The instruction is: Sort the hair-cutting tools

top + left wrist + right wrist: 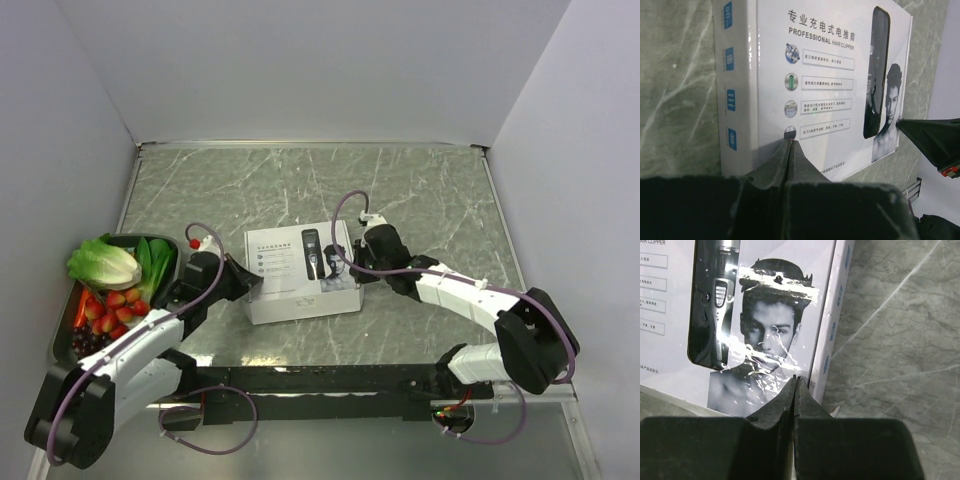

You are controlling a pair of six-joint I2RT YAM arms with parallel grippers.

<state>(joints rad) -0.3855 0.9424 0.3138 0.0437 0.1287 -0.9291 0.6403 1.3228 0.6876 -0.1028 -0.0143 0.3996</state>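
Both fully closed, empty; left gripper (252, 283) and right gripper (353, 264) flank box (290, 290); clipper (311, 254) inside lies front-to-back, nearer right.

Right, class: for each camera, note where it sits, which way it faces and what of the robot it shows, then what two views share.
Top external: above and behind the bases, looking down at the table; both arms show, left gripper and right gripper flanking the white box.
Left wrist: on the left arm, facing across the box's printed lid; its shut fingers show.
Right wrist: on the right arm, facing the lid's portrait corner; its shut fingers show.
Shared: both wrist views show the portrait.
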